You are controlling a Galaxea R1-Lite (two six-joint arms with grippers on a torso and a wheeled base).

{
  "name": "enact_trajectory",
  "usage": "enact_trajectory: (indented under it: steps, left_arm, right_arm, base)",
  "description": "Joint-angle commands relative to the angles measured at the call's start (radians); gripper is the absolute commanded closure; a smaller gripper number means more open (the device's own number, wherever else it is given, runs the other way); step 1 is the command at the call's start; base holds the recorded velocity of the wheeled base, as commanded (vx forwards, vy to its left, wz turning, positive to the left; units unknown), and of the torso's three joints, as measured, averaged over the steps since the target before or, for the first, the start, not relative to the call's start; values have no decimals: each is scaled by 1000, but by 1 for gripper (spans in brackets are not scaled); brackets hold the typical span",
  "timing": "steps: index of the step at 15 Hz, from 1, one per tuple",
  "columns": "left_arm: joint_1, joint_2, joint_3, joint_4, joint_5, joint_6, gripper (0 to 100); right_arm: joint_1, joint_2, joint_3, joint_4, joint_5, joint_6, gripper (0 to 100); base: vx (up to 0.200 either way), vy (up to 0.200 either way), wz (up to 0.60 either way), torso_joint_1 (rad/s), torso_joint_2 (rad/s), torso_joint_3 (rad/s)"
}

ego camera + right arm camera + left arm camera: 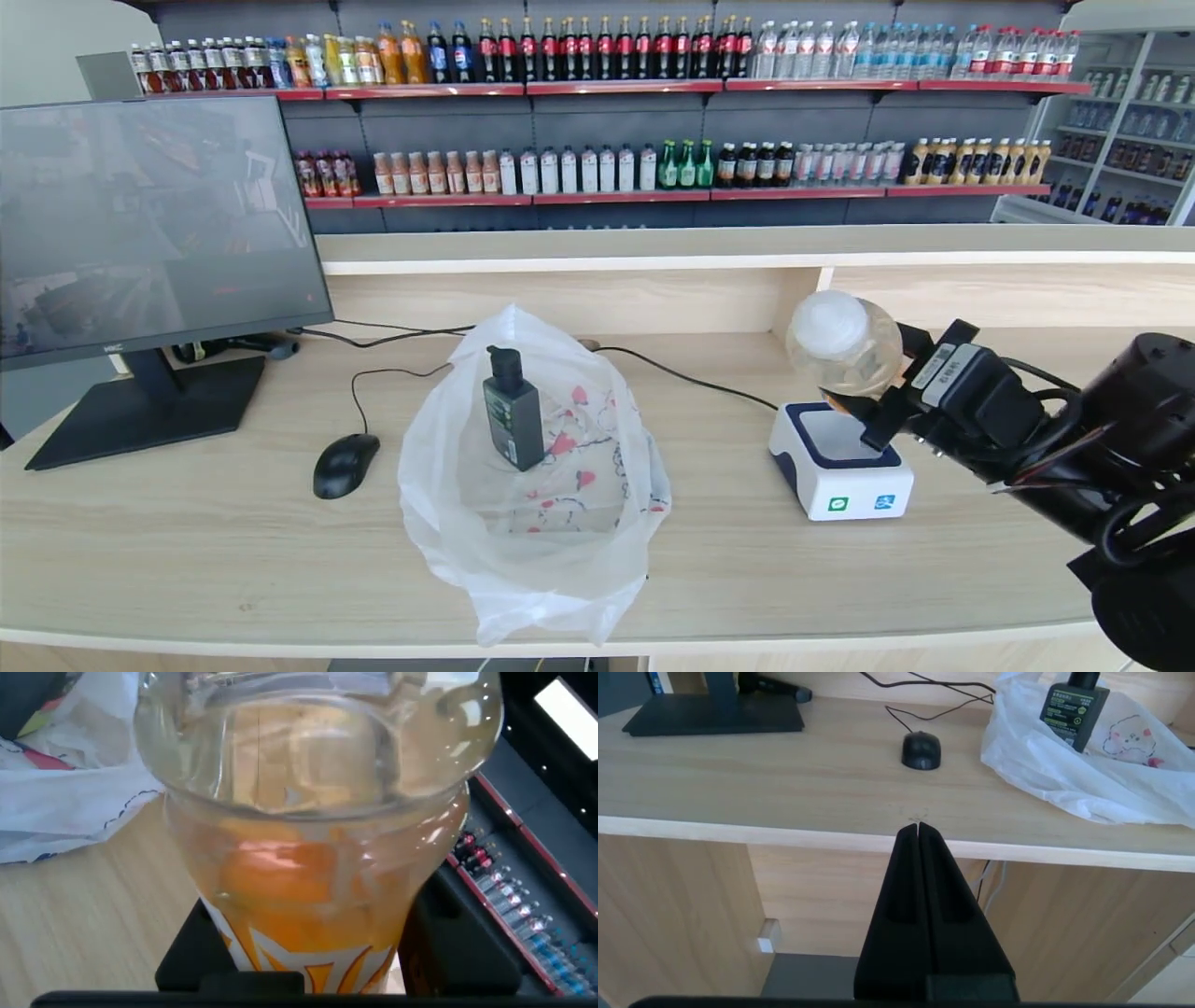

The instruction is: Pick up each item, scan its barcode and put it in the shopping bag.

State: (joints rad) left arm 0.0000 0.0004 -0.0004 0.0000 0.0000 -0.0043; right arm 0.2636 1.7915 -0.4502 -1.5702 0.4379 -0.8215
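My right gripper (878, 406) is shut on a clear round bottle (845, 345) with an orange label (308, 924), holding it tilted just above the white barcode scanner (840, 462). The bottle's body fills the right wrist view close up. A white plastic shopping bag (532, 485) stands open in the middle of the counter with a dark green bottle (513, 415) upright inside it; the bag (1092, 765) and the green bottle (1074, 709) also show in the left wrist view. My left gripper (918, 829) is shut and empty, at about counter height just off the front edge.
A monitor (149, 233) on its stand sits at the left of the wooden counter (187, 541), with a black mouse (344, 464) and cables between it and the bag. A raised ledge and drink shelves run behind.
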Motion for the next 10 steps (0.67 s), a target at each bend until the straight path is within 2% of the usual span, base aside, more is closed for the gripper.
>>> enact_trajectory:
  steps: [1,6,10]
  left_arm:
    - [0,0,0,0,0,0,100]
    - [0,0,0,0,0,0,100]
    - [0,0,0,0,0,0,100]
  right_arm:
    - [-1,8,21,-1,12,-18,100]
    - [-23,45,-45,-1,213,-90,100]
    - [-21,45,-35,-1,266,-119,100]
  base:
    - [0,0,0,0,0,0]
    - [0,0,0,0,0,0]
    - [0,0,0,0,0,0]
